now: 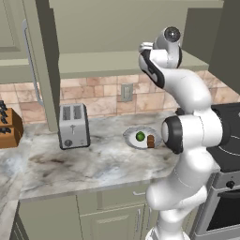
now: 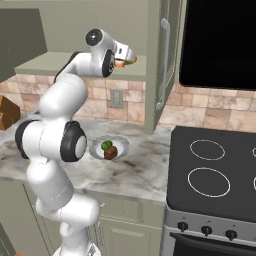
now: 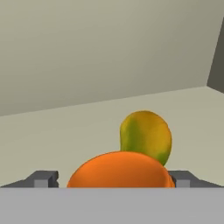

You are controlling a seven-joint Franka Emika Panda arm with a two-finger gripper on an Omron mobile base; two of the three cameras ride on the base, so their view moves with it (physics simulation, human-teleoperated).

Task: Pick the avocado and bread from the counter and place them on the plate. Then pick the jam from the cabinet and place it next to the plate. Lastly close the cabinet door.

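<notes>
Hand view shows the gripper (image 3: 114, 179) with wide jaws flanking the jam (image 3: 119, 169) in the cabinet (image 3: 87, 57); next they need closing

Silver two-slot toaster (image 1: 73, 125) at nine o'clock, knife block (image 1: 9, 127) further left, wall outlet (image 1: 126, 92), black stovetop (image 2: 215, 170) at three o'clock, yellow-green fruit (image 3: 146, 135), possibly a mango.

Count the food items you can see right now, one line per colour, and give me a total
Dark green: 1, avocado on the plate
Reddish-brown: 1, bread on the plate
Orange: 1, jam on the cabinet shelf
Yellow-green: 1, round fruit behind the jam
Total: 4
</notes>
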